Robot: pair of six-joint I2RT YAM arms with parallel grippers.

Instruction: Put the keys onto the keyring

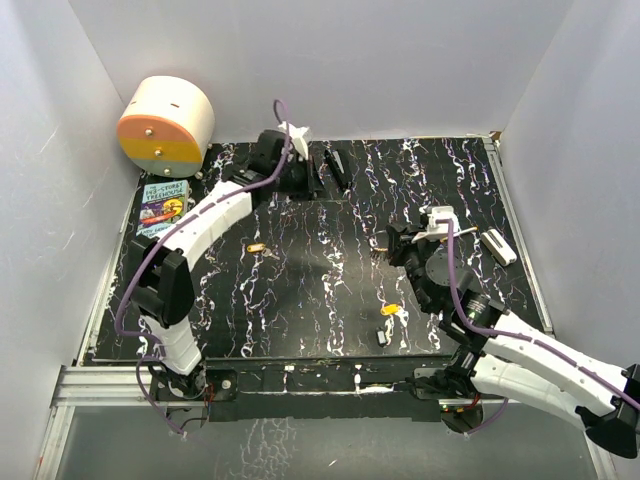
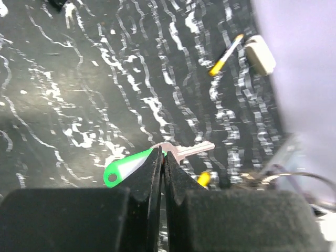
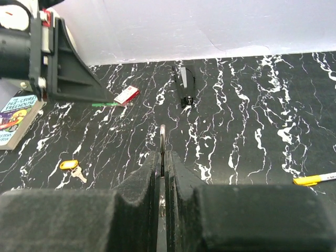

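Tightly pinched small green-headed metal key (image 2: 123, 169) in left hand (image 2: 163, 157), metal end pointing toward right hand's (image 3: 164, 157) side; held thin silver wire keyring (image 3: 163, 136) pinched there, well apart from key.

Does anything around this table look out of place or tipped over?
No: the round cream and orange tub in the far left corner stands upright by the wall. Nothing looks spilled or broken.

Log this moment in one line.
left gripper: shut on green key | right gripper: shut on keyring, edge-on | grippers: apart, key not yet on ring | yellow key: loose on table
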